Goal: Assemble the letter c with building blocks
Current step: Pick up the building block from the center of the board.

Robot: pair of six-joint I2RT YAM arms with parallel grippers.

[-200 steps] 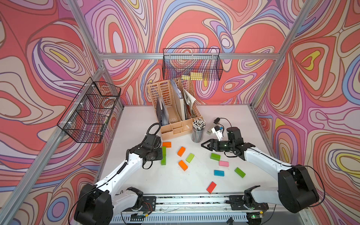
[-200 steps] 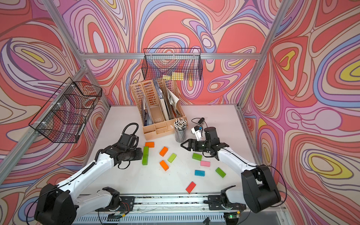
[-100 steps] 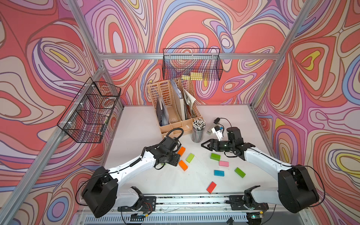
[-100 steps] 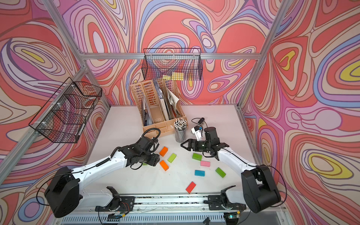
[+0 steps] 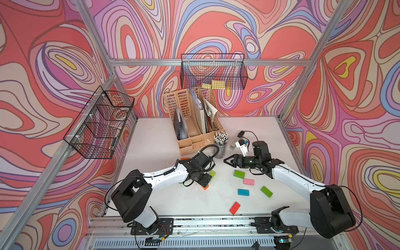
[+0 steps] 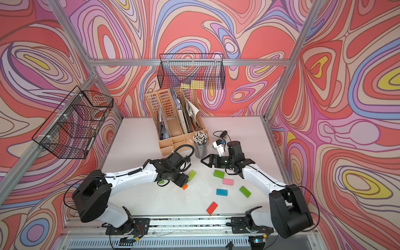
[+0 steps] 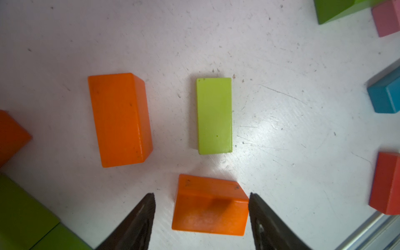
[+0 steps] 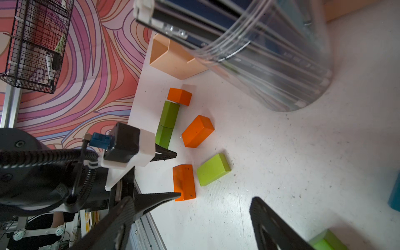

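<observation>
1. In the left wrist view, the left fingers (image 7: 138,225) are cut off by the picture's edge, as are a red block (image 7: 387,184), a blue block (image 7: 386,95) and a pink block (image 7: 387,19).
2. In both top views, all but a corner of an orange block (image 5: 205,187) is hidden under the left arm (image 5: 166,177).
3. In the right wrist view, the pencil cup (image 8: 270,54) is blurred.

Bright, even light fills both top views, and shadows are short and soft. In the left wrist view, glare whitens the worktop (image 7: 259,129) just beside the lime block (image 7: 214,115), whose edges are crisp. In the right wrist view, the clear pencil cup (image 8: 270,54) is blurred.
</observation>
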